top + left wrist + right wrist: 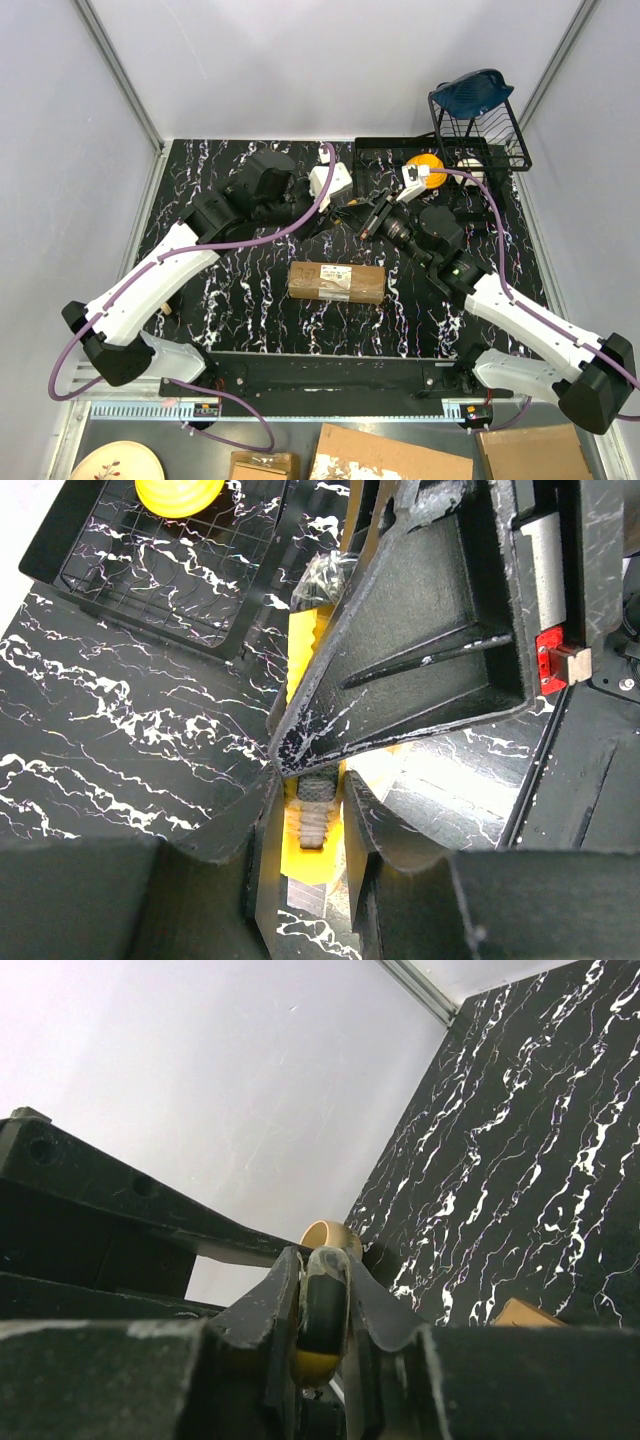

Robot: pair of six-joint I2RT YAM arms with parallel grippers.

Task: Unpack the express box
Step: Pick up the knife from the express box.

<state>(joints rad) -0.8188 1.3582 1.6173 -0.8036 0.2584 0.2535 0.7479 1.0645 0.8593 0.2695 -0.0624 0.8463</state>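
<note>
Left gripper [310, 790] close up: jaws pinching the yellow utility knife [303, 660]. Right wrist: your right gripper [322, 1272] pinches the same knife. Top: express box [337, 282] lies flat on the table [250, 310], centre, apart from both grippers.

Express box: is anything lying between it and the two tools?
Nothing visible. The express box lies alone mid-table; bare tabletop separates it from the left tool and right tool, both gripping the utility knife beyond it.

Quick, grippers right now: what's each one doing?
Left gripper: closed on the utility knife.
Right gripper: closed on a thin black-and-yellow edge, apparently the same knife.
</note>
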